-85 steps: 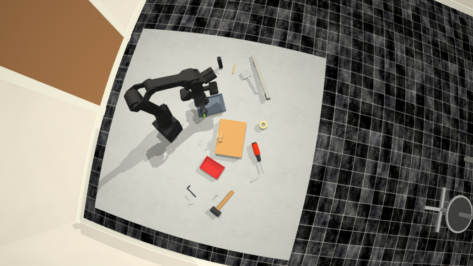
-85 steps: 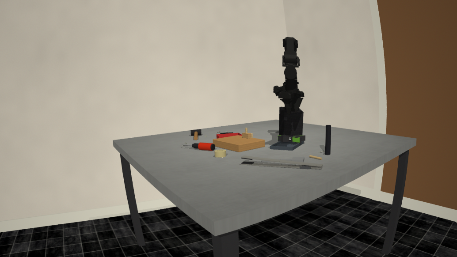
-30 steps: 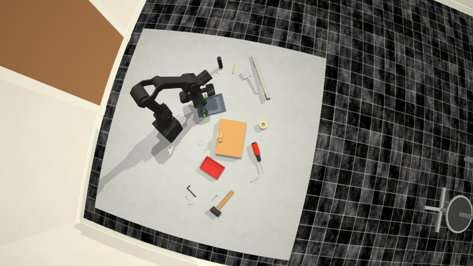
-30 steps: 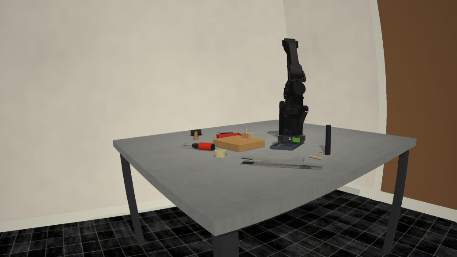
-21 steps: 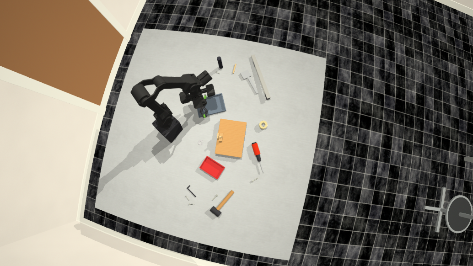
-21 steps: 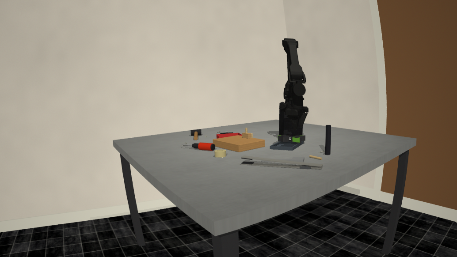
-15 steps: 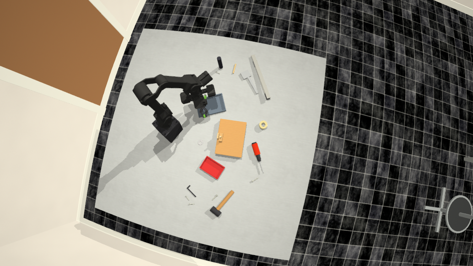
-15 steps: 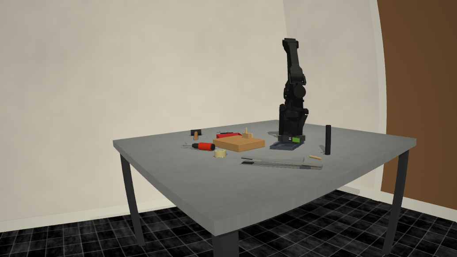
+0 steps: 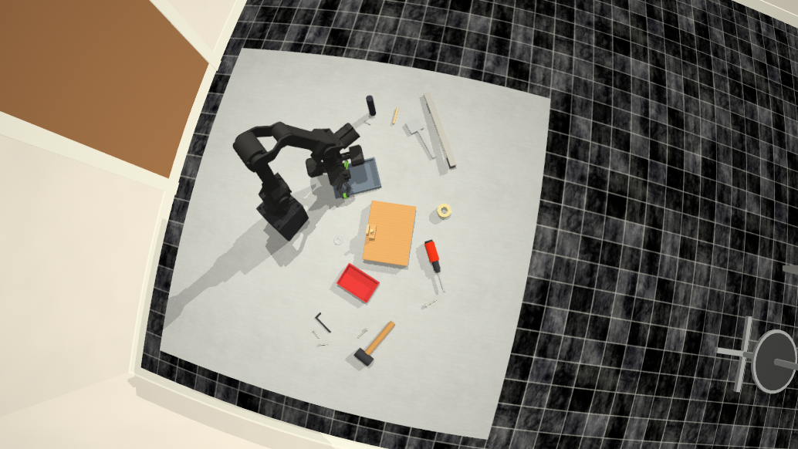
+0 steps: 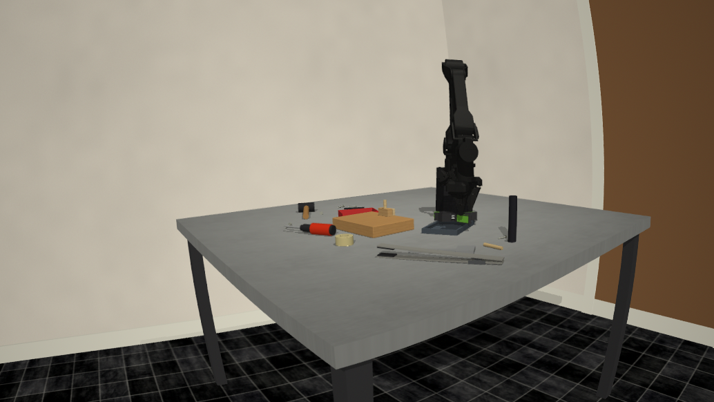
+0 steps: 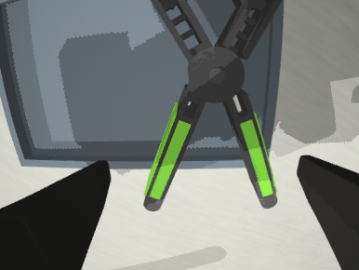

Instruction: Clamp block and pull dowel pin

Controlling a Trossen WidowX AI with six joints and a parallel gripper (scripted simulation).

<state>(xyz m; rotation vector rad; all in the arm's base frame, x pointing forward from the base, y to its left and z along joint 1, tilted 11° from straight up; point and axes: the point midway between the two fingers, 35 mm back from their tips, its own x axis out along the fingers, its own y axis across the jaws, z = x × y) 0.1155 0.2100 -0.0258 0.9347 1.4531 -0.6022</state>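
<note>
The spring clamp [image 11: 215, 74] [image 9: 346, 195] [image 10: 451, 216] has dark jaws and two green handles. It lies on a grey-blue tray [image 11: 93, 93] [image 9: 373, 175] [image 10: 442, 230], with its handles sticking out over the tray's edge. My gripper [image 11: 206, 168] [image 9: 341, 179] is open and empty. It hangs low over the clamp with one finger on each outer side of the handles, not touching them. The small wooden block [image 9: 371, 227] [image 10: 385, 212] sits at the edge of the wooden board [image 9: 393, 239] [image 10: 372, 226] with its dowel pin [image 10: 384, 203] standing upright in it.
On the table are a red bin [image 9: 357, 282], a hammer [image 9: 375, 342], a red screwdriver [image 9: 432, 253], a tape roll [image 9: 444, 210], an upright black cylinder [image 9: 370, 105] [image 10: 512, 217], a loose dowel [image 9: 395, 115], a long ruler and square [image 9: 439, 130], a hex key [image 9: 316, 317].
</note>
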